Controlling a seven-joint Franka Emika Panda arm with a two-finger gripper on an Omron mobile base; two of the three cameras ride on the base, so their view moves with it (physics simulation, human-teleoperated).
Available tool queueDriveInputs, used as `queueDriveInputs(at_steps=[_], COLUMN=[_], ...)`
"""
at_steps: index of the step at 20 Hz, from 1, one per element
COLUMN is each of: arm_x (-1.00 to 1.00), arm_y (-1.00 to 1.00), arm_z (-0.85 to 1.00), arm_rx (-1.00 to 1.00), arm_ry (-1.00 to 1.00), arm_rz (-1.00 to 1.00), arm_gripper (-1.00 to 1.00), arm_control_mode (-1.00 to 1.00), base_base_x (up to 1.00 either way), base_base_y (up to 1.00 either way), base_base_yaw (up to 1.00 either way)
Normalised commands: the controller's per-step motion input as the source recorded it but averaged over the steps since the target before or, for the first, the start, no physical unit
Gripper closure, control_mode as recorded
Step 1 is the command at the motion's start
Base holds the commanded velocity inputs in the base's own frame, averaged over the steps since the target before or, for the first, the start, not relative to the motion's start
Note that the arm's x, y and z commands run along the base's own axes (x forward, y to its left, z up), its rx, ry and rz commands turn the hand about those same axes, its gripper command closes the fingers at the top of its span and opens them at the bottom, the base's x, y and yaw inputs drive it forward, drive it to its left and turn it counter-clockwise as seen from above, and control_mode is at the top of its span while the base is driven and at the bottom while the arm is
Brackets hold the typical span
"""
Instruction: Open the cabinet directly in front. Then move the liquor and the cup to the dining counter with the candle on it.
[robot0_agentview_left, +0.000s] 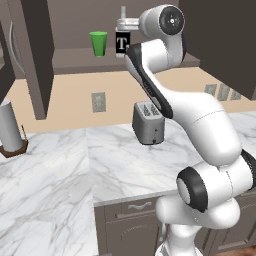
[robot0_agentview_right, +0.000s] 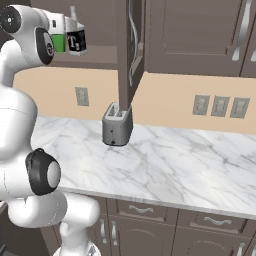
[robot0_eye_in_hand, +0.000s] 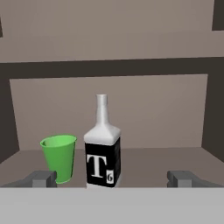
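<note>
White marble tabletop (robot0_agentview_right: 165, 165) with a grey toaster (robot0_agentview_right: 117, 125), beige wall (robot0_agentview_right: 170, 100) with outlets (robot0_agentview_right: 220, 106), dark drawers (robot0_agentview_right: 200, 222) underneath.

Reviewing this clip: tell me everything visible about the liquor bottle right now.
The liquor is a squat, square-shouldered bottle with a pale narrow neck and a black label bearing a white T. It stands upright on the lower shelf of the open cabinet, near the shelf's front edge. The green cup stands close on its left in the hand view; whether they touch is unclear. The hand is open, its fingertips level with the bottle's shoulder on either side, not gripping it.
</note>
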Motion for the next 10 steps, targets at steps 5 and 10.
queueDriveInputs(at_steps=[5, 10], arm_x=[0.20, 0.22], arm_y=[0.00, 0.01], arm_z=[0.00, 0.00], arm_rx=[0.00, 0.00], arm_ry=[0.00, 0.00], arm_rz=[0.00, 0.00], arm_gripper=[-1.00, -1.00], arm_control_mode=[-1.00, -1.00], base_base_x=[0.00, 0.00], base_base_y=[0.00, 0.00], base_base_yaw=[0.00, 0.00])
